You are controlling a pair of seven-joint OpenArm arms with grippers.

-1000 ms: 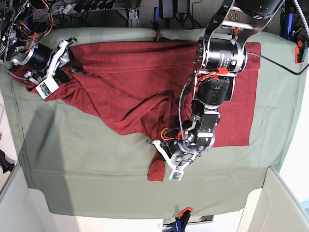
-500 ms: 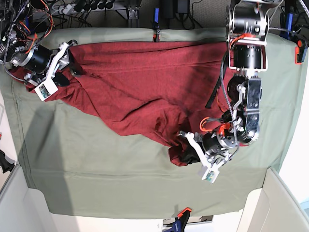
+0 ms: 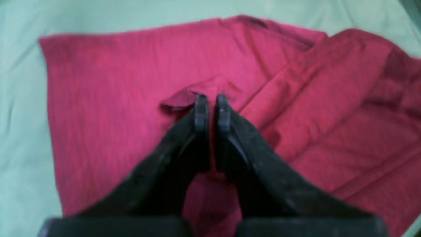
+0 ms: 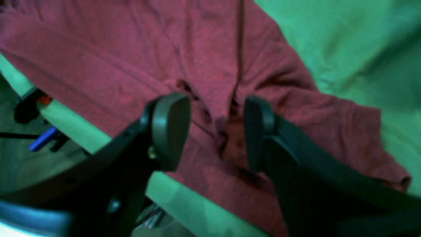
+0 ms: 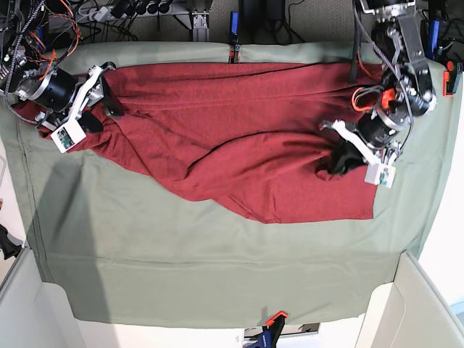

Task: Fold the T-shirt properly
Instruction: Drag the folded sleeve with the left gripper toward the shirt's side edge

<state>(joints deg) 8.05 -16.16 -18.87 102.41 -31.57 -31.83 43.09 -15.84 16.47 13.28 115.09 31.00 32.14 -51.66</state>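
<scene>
the right gripper (image 5: 104, 91) sits at the far left of the base view, over the upper left corner of the t-shirt (image 5: 239, 138). its jaws stand spread apart, and the right wrist view shows the two dark fingers (image 4: 171, 128) straddling a raised ridge of red cloth (image 4: 227, 108) without pressing on it; the fabric runs between and below them, and whether the tips touch it cannot be told. just beside that gripper the shirt bunches into folds near the rear edge of the pale green table cloth (image 5: 145, 246).

moving rightward, the dark red shirt spreads across the upper half of the table cloth, its top edge running along the back. its lower left edge slants down from the right gripper side toward the middle, and diagonal creases cross the centre. the lower right part lies flat, ending in a straight hem and a square corner.

at the right, the left gripper (image 5: 339, 158) rests on the shirt's right portion, jaws pressed together. the left wrist view shows its fingertips (image 3: 201, 110) pinching a small raised fold of the red fabric (image 3: 108, 98), with a flat panel of shirt stretching beyond and pale green cloth (image 3: 23, 131) around it. an orange clamp (image 5: 276, 317) grips the front edge.
</scene>
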